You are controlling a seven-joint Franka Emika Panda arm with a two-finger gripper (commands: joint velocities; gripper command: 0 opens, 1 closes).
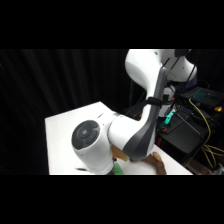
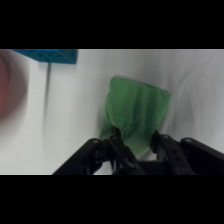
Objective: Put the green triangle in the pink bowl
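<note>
I am hanging low over the white table, my arm filling the middle of the side view and hiding nearly everything beneath it, so from there I am seeing only a sliver of green at the bottom centre. In the wrist view the pink bowl is showing as a blur at the left edge, a blue block is sitting in the upper left, and the green triangle is lying in the centre, its near end running down between the tips of my gripper. My jaws are looking spread to either side of that end, though I cannot tell whether they are touching it yet. I am judging the main risk to be a shallow bite: I am catching only the narrow end, so the sloped faces could be squeezing the piece out or letting it swing as I lift. By my count: one table, one bowl, one triangle, one blue block, one gripper.
</note>
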